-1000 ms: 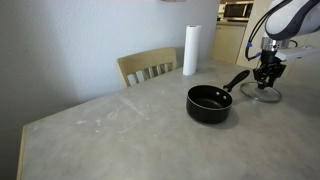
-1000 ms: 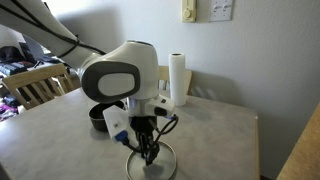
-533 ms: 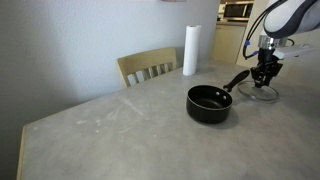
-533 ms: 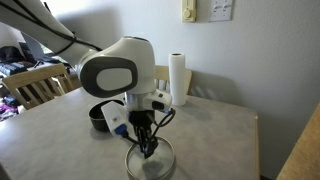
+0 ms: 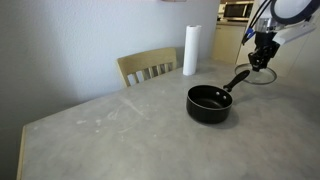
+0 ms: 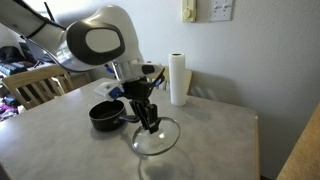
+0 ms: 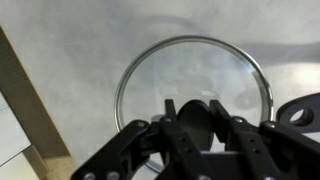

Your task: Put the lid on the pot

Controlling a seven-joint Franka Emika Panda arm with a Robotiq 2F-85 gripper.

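- Gripper (image 6: 149,126) is clamping down on the dark centre knob of the lid (image 6: 160,142); fingers are sitting narrow around it, nowhere near wide.
- Wrist view is confirming this: both fingers (image 7: 172,128) are closing in on the knob (image 7: 205,118), with the lid's metal rim and clear glass (image 7: 190,80) spreading out beyond them.
- Lid is hanging from the gripper, tilted, and looking clear of the table (image 6: 215,140); its shadow is falling on the tabletop underneath.
- Pot (image 6: 105,115) is sitting upright on the table beside the lid, uncovered and showing nothing inside.
- In an exterior view the pot (image 5: 210,102) is pointing its long handle (image 5: 238,79) toward the gripper (image 5: 262,62); the lid (image 5: 263,74) is hanging just past the handle's end, not over the pot body.
- Lid and pot are not touching in either exterior view.
- Paper-towel roll (image 5: 190,50) is standing upright at the far edge of the table (image 5: 120,125), well apart from the pot.
- Wooden chair (image 5: 148,66) is sitting pushed in at the table edge.
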